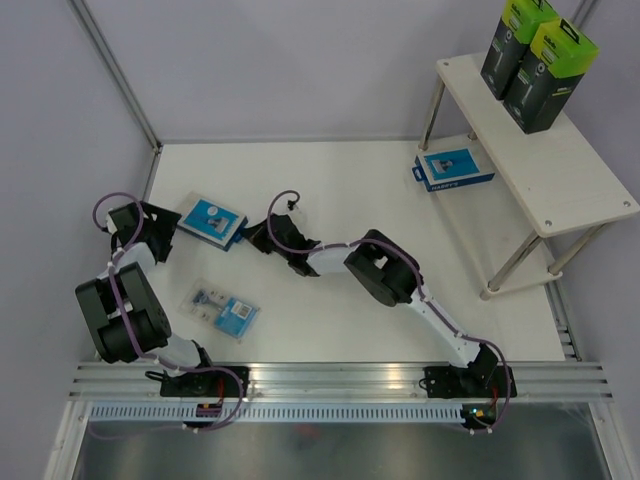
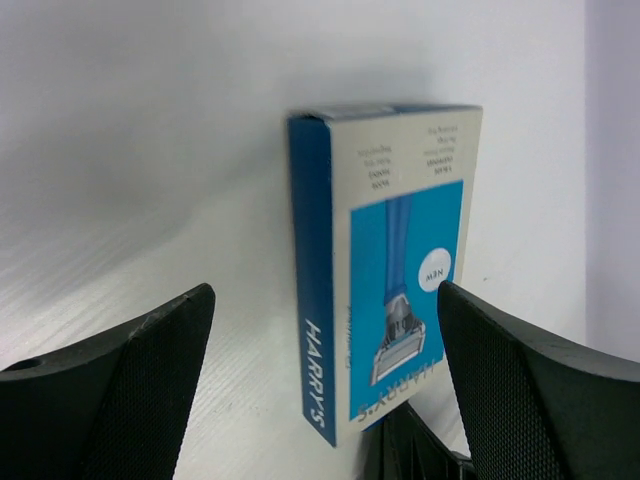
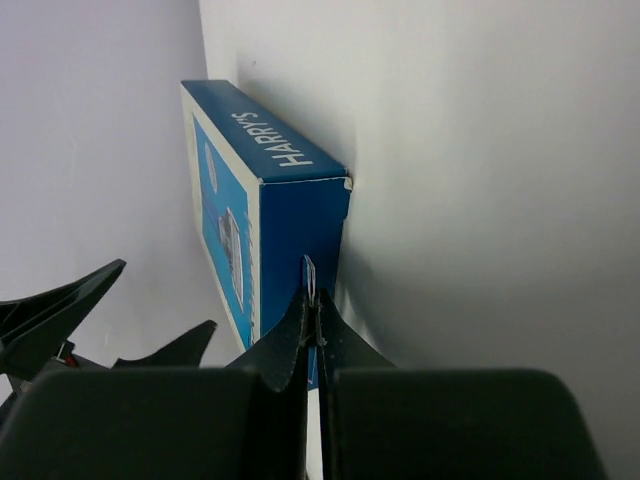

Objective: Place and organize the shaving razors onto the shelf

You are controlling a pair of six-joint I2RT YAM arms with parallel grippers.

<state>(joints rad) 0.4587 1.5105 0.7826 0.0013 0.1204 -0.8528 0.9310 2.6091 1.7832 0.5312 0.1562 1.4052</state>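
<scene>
At centre left of the top view the flat blue-and-white box [image 1: 212, 222] lies on the counter [image 1: 330, 180], with the left pincer [image 2: 325, 300] spread wide just left of it and the right pincer [image 3: 312, 300] pressed together at its right end, well apart from the shelf [image 1: 590, 190] at upper right.

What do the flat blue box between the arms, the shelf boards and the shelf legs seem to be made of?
The flat blue box: printed cardboard, slightly glossy; sharp folded edges and a flap seam show. The shelf boards: pale wood or wood-look laminate, matte; no grain is visible, so uncertain. The shelf legs: probably metal; thin silver tubes with a shine.
</scene>
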